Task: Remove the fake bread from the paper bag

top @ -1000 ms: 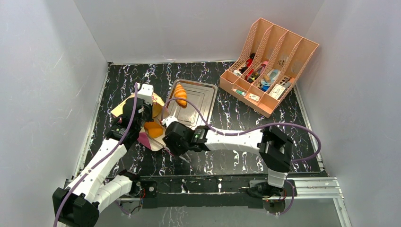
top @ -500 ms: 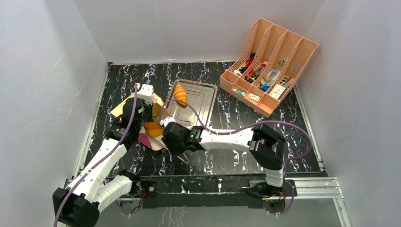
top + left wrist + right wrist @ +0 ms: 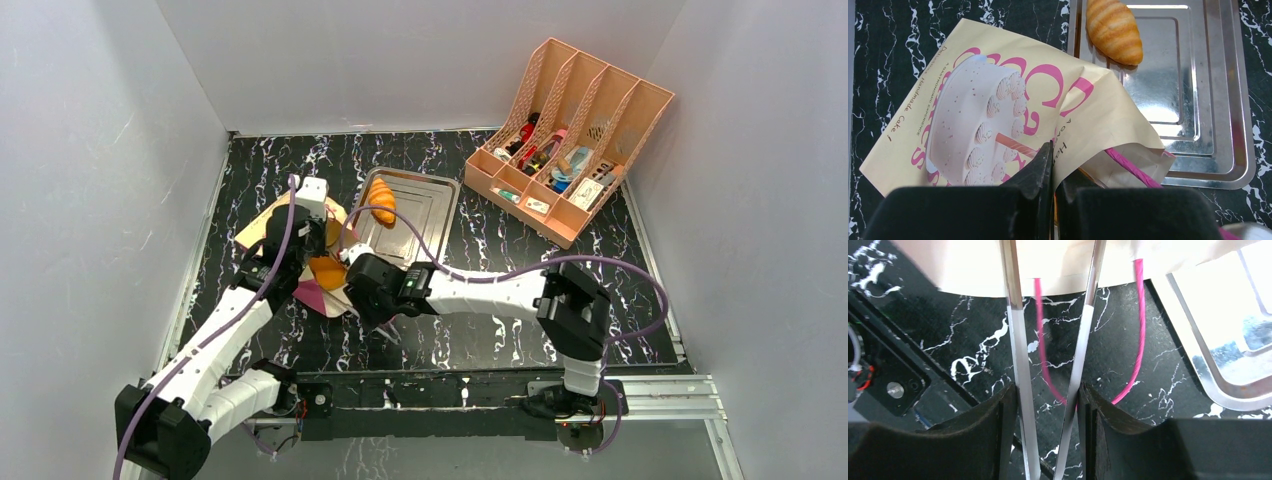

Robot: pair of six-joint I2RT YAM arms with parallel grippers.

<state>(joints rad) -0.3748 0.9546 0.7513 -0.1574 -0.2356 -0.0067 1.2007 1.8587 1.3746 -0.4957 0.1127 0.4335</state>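
At left of table [image 3: 420, 150] | left claw [image 3: 1048, 150] pinching paper bag [image 3: 973, 100] panel | right claw [image 3: 1052, 285] prongs inside bag mouth, state cannot tell | croissant [image 3: 1114, 30] on metal tray [image 3: 1198, 100]

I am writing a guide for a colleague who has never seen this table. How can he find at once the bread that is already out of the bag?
Look at the silver tray in the middle of the black marbled table. In its far left corner lies a golden, ridged bread. It alone lies on metal; the other orange piece is at the paper bag.
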